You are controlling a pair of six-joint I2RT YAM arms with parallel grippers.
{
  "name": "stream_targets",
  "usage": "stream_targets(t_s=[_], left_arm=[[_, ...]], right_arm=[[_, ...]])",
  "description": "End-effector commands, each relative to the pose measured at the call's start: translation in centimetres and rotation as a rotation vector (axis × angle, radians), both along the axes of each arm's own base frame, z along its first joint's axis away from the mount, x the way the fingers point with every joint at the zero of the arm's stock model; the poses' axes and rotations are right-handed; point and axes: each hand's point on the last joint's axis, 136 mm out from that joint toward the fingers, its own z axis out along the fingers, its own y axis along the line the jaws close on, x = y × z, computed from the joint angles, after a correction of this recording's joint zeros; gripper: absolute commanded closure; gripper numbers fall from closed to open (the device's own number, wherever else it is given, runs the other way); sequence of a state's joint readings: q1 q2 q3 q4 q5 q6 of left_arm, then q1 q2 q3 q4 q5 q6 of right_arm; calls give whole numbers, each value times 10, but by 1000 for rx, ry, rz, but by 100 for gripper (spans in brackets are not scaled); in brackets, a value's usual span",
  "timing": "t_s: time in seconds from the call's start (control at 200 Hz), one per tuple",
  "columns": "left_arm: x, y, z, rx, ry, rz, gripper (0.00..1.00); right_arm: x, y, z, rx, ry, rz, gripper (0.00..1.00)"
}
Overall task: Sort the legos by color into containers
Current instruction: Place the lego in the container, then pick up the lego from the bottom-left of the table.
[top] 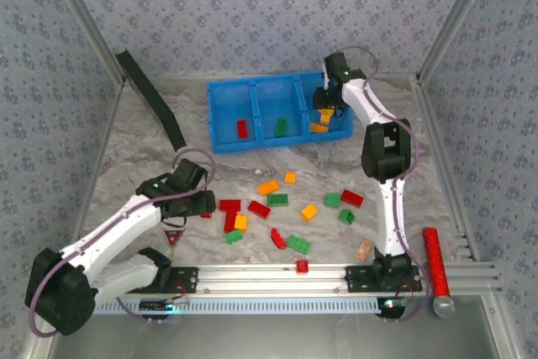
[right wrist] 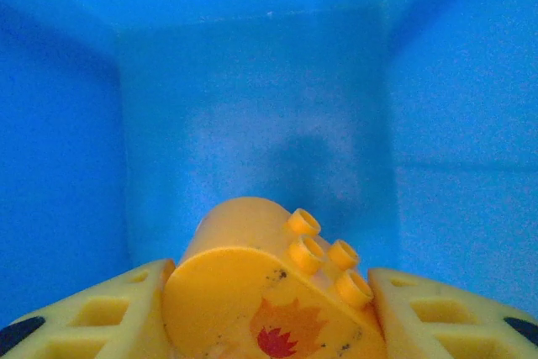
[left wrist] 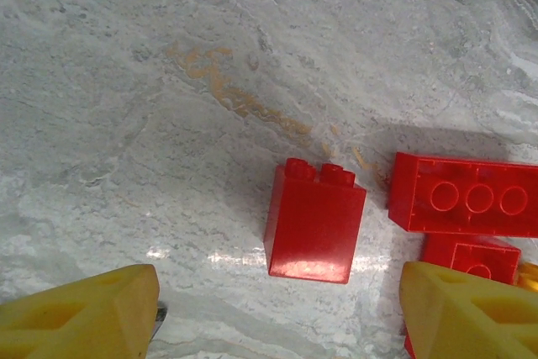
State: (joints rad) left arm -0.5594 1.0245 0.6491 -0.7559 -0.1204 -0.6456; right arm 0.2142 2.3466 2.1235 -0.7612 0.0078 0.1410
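Note:
My left gripper [top: 204, 205] [left wrist: 282, 317] hangs open just above the table, its yellow fingers [left wrist: 84, 313] standing either side of a small upright red lego [left wrist: 313, 223] without touching it. A flat red lego [left wrist: 466, 197] and another red one [left wrist: 471, 256] lie just to its right. My right gripper [top: 326, 109] [right wrist: 269, 317] is shut on an orange-yellow lego [right wrist: 252, 292] with a flame print, held inside the right compartment of the blue container tray [top: 220, 115] [right wrist: 252, 107]. The tray holds a red lego [top: 242, 129] on the left, a green one [top: 282, 127] in the middle and an orange one [top: 319, 128] on the right.
Several loose red, green and orange legos [top: 277, 199] lie scattered across the middle of the table. A black strip [top: 151, 98] leans at the back left. A red triangular sign [top: 174, 235], a tan block [top: 363, 249] and a red glittery cylinder [top: 435, 262] sit near the front rail [top: 277, 275].

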Motion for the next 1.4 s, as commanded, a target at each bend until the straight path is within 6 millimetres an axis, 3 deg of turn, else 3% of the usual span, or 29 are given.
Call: stream_targets(t_s=[0.0, 0.605, 0.855, 1.074, 1.274, 1.394], left_arm=[[0, -5, -7, -19, 10, 2, 25], [7, -16, -39, -12, 74, -10, 34], [3, -9, -45, 20, 83, 1, 38], [3, -9, -54, 30, 97, 0, 44], [11, -11, -56, 35, 74, -6, 52], [16, -14, -60, 37, 74, -20, 62]], right_arm=[[-2, 9, 0, 21, 15, 16, 57], [-8, 12, 40, 21, -39, 48, 39], [-9, 13, 57, 25, -75, 66, 25], [-11, 15, 71, 27, -90, 73, 23], [-27, 11, 90, 15, -108, 70, 23], [-53, 3, 99, 10, -104, 51, 24]])
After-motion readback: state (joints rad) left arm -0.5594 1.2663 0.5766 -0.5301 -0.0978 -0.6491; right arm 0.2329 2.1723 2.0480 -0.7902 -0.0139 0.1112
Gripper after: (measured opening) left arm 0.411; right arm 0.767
